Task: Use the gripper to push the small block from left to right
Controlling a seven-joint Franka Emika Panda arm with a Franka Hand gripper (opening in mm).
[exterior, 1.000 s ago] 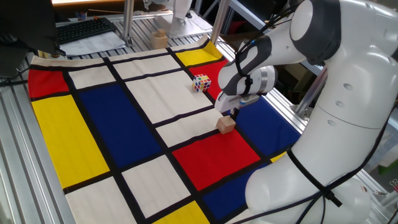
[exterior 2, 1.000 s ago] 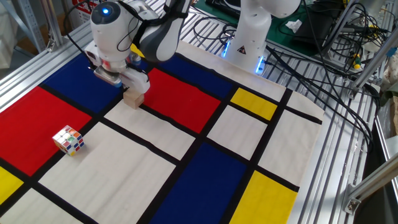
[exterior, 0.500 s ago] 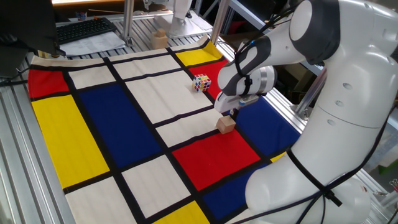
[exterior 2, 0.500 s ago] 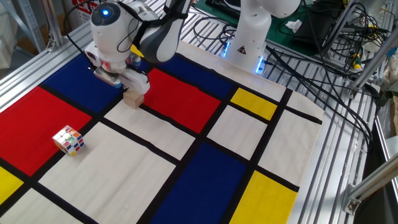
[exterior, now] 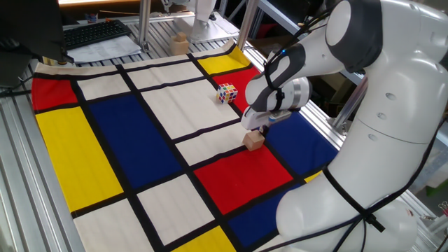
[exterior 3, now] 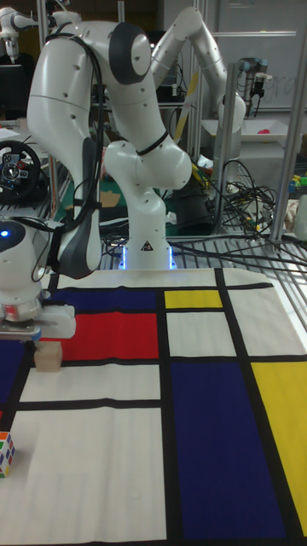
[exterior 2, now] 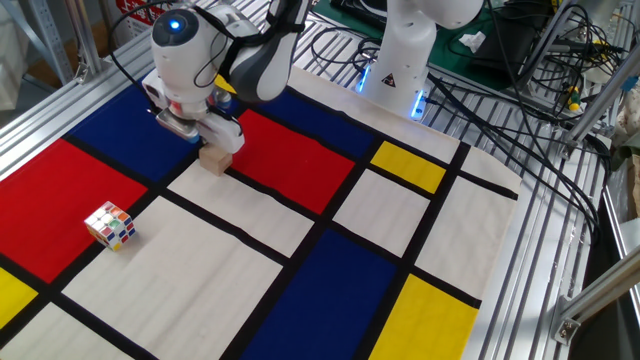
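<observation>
The small block [exterior: 254, 140] is a plain tan wooden cube on the black line where a red patch meets a white patch of the mat; it also shows as the block [exterior 2: 214, 160] and the block [exterior 3: 48, 357]. My gripper [exterior: 262, 128] hangs right beside it, its dark tip low at the cube's far side and seemingly touching it. The white housing hides most of the gripper [exterior 2: 205, 146] and the gripper [exterior 3: 34, 340]. The fingers look pressed together, holding nothing.
A multicoloured puzzle cube [exterior: 226, 93] lies on the mat [exterior: 140, 140] some way from the block, also seen as the puzzle cube [exterior 2: 110, 226]. Another wooden block [exterior: 180, 44] and a keyboard [exterior: 98, 31] lie beyond the mat. Cables [exterior 2: 520, 90] run past the robot base.
The wrist and housing have shifted slightly over the block. The block itself stays in nearly the same spot.
</observation>
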